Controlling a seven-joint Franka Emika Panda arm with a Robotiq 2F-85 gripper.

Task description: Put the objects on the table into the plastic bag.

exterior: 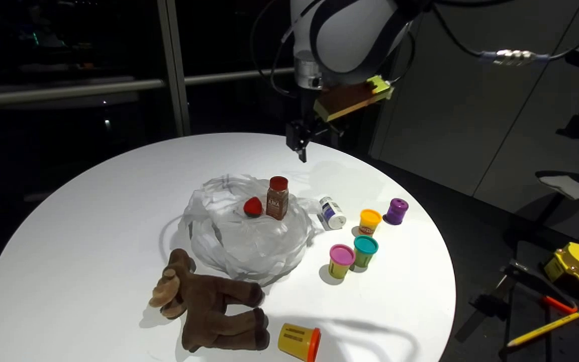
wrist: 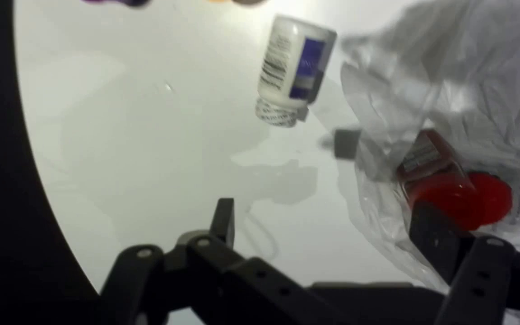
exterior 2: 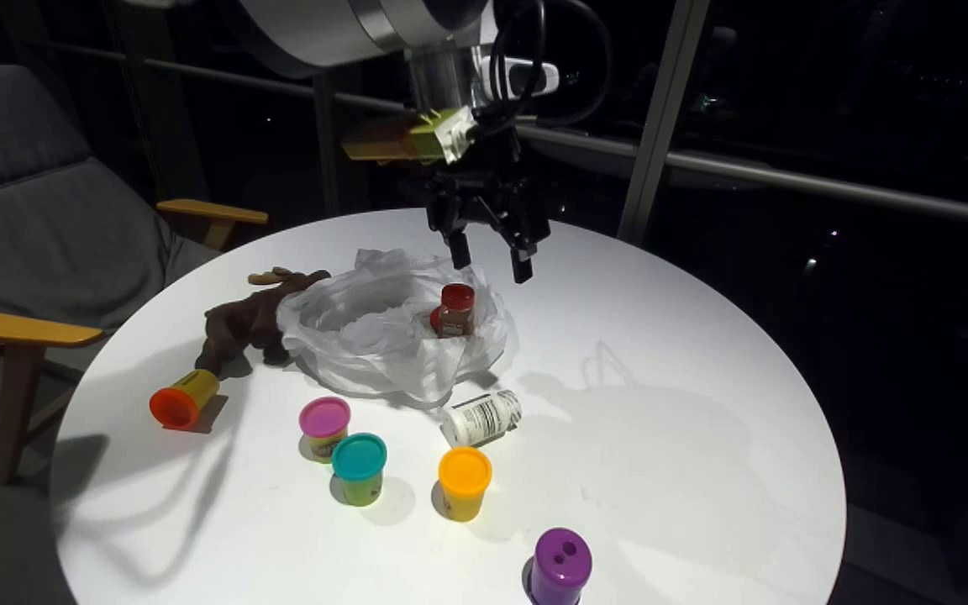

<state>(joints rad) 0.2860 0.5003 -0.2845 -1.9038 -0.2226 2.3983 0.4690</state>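
Beside the table [exterior 2: 686, 504], a grey chair [exterior 2: 39, 223] (wooden-armed)

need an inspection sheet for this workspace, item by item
surface: round white table, partly shadowed
job's things: plastic bag with red-capped jar and red item among its folds; outside, plush animal, white bottle and red-orange-lidded tub lying down; pink-lidded tub, teal-lidded tub, amber-lidded tub and purple container upright
clutter: yellow pencil off the table, near red-button box
gripper: open, empty, above the table
cables: one with metal connector hangs beside the arm
surroundings: gray armchair, dark window
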